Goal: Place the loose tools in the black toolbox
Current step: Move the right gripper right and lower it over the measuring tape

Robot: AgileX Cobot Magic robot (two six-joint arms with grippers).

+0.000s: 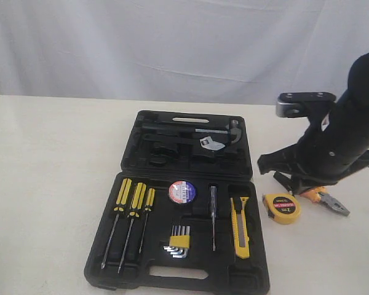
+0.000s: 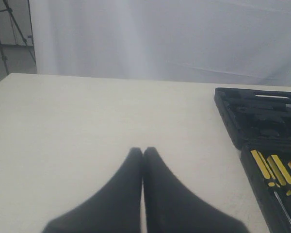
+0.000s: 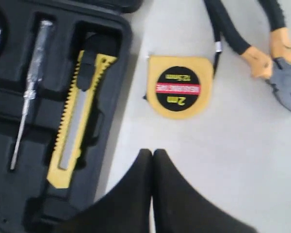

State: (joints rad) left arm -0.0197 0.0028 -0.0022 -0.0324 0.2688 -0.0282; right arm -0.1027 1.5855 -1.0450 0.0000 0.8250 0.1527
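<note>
Both grippers' jaws together, empty, right arm hiding pliers handles

The round yellow tape measure carries the only print that reads clearly. On its black centre disc, in the right wrist view, yellow characters give "2m" on one side of a red band and what looks like "12.5mm" on the other; the white lettering inside the red band is too blurred to make out. In the exterior view the same disc again shows "2m". The black tape roll's white-red-blue label bears markings that cannot be read.
</note>
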